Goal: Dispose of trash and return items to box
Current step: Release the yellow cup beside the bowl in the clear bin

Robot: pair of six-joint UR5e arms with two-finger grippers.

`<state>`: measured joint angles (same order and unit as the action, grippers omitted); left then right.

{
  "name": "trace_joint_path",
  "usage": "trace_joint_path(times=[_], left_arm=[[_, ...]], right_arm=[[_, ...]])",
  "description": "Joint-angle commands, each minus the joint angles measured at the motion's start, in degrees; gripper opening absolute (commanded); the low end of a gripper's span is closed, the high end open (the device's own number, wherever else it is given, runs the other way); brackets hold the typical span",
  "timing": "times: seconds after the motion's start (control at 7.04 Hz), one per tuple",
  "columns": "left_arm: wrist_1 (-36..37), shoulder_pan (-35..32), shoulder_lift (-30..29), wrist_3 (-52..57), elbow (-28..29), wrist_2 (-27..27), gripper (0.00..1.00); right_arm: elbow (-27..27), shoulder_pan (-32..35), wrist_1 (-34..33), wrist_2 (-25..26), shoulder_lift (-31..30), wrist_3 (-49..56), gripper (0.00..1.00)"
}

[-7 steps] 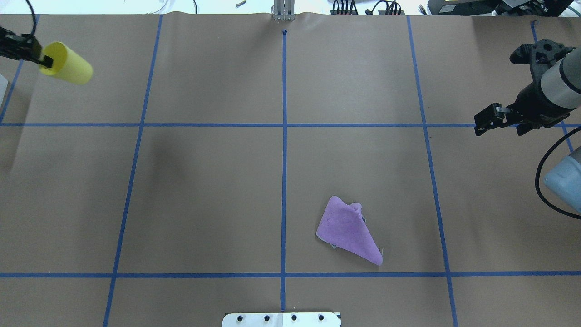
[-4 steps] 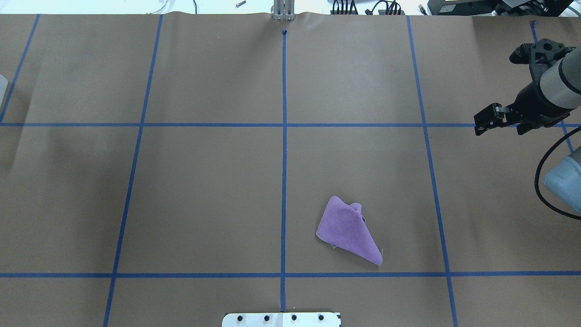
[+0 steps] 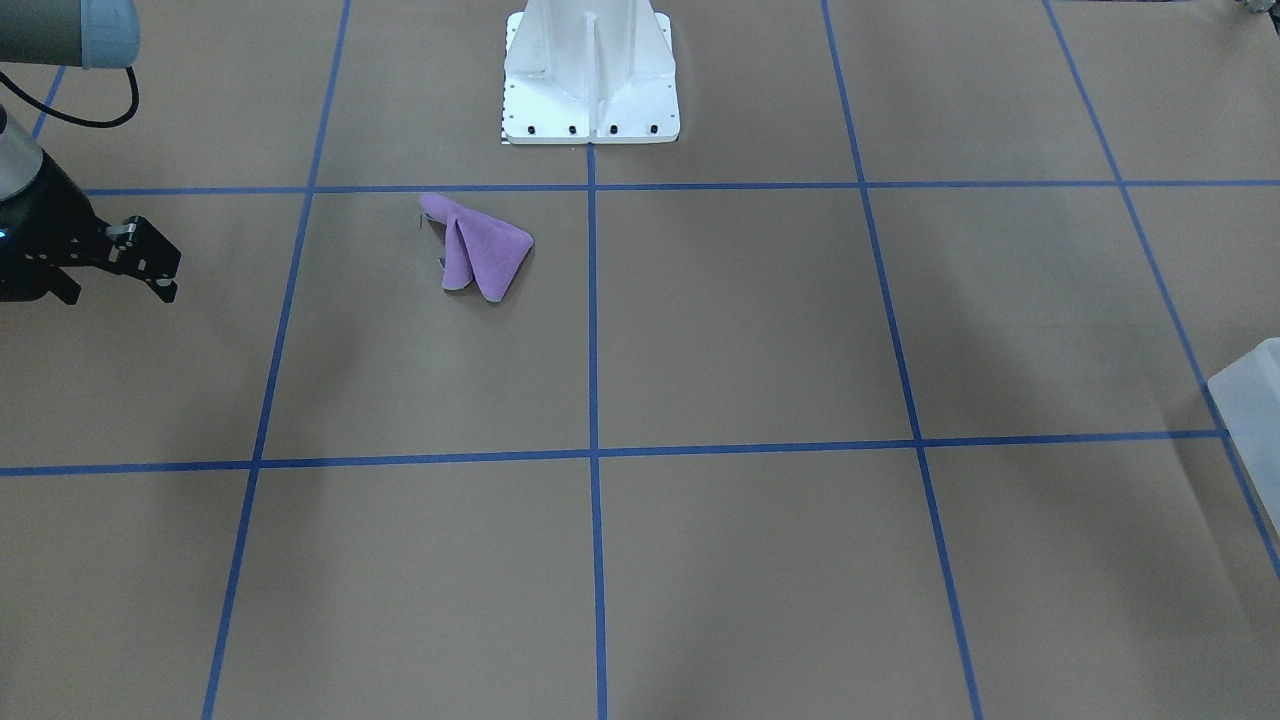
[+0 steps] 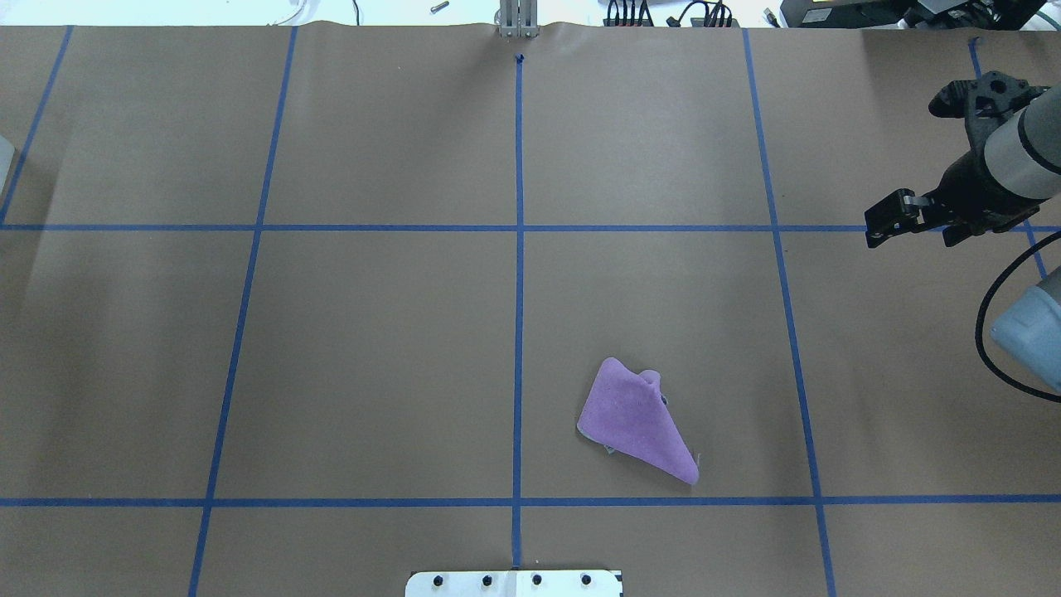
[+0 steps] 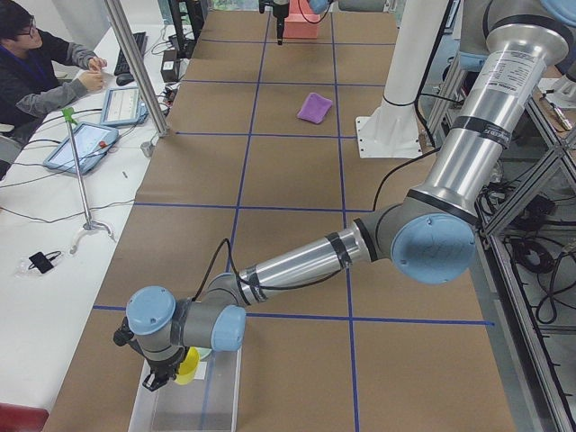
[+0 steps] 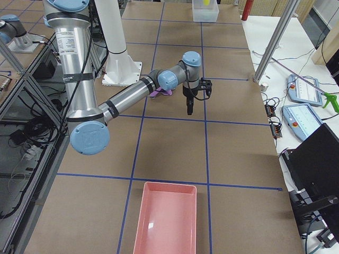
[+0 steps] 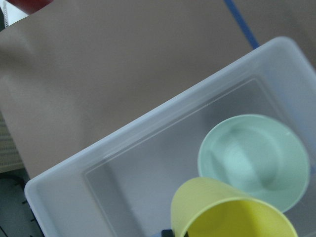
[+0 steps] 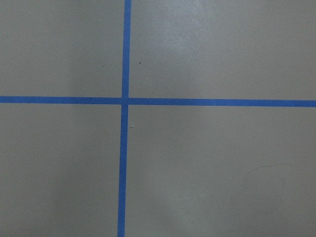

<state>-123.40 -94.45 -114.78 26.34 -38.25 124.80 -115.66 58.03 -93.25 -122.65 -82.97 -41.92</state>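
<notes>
While pinched by the left gripper, the yellow cup hangs tilted above the clear box.

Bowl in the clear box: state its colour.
Bowl is pale mint green; clearest in left wrist view.

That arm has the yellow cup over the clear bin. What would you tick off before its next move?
1. Yellow cup above the clear bin: ok, the left wrist view shows it within the rim's outline.
2. Room in the bin: ok, only a green bowl is inside, with bare floor beside it.
3. Left gripper hold on the cup: ok, its fingers are closed on it.
4. Right gripper out of the way: ok, far across the table.
5. Everything put away: not ok, a purple cloth lies on the table.
</notes>
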Motion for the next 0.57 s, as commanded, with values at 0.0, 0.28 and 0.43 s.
trace_joint_path(times=[0.0, 0.28, 0.43], left_arm=[[-3.2, 0.4, -1.3, -0.4, 6.2, -1.8, 0.00], [-3.2, 1.5, -1.6, -3.3, 6.5, -1.3, 0.17], [-3.2, 1.5, -1.6, -3.4, 6.5, -1.2, 0.33]], right_arm=[[0.0, -0.3, 0.0, 0.2, 0.0, 0.0, 1.00], [-0.1, -0.4, 0.0, 0.2, 0.1, 0.0, 1.00], [-0.3, -0.4, 0.0, 0.2, 0.1, 0.0, 1.00]])
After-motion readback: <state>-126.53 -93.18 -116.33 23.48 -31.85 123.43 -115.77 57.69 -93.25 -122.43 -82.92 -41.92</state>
